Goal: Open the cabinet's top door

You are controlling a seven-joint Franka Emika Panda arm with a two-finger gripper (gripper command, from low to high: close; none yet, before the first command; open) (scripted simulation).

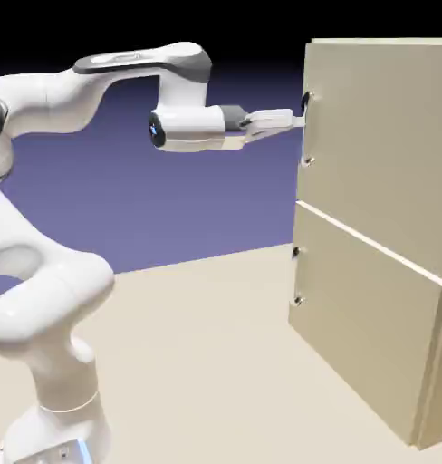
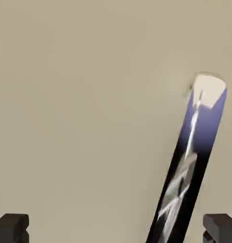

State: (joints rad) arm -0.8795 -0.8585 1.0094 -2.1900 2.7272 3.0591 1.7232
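Observation:
The tall beige cabinet (image 1: 388, 227) stands at the exterior view's right. Its top door (image 1: 379, 136) looks shut, with a small dark bar handle (image 1: 307, 127) on its left edge. My gripper (image 1: 295, 119) reaches level toward that handle's upper end, fingertips right at it. In the hand view the door (image 2: 80, 95) fills the picture and the shiny handle (image 2: 189, 161) runs slantwise down from the upper right. The gripper (image 2: 115, 230) is open. Its fingertips (image 2: 11, 228) sit wide apart, the handle's lower part between them near the right one. Nothing is gripped.
Below the top door is the lower door (image 1: 360, 317) with its own small handle (image 1: 297, 272). The cabinet rests on the pale table (image 1: 197, 344). My arm's base and elbow (image 1: 43, 299) fill the exterior view's left.

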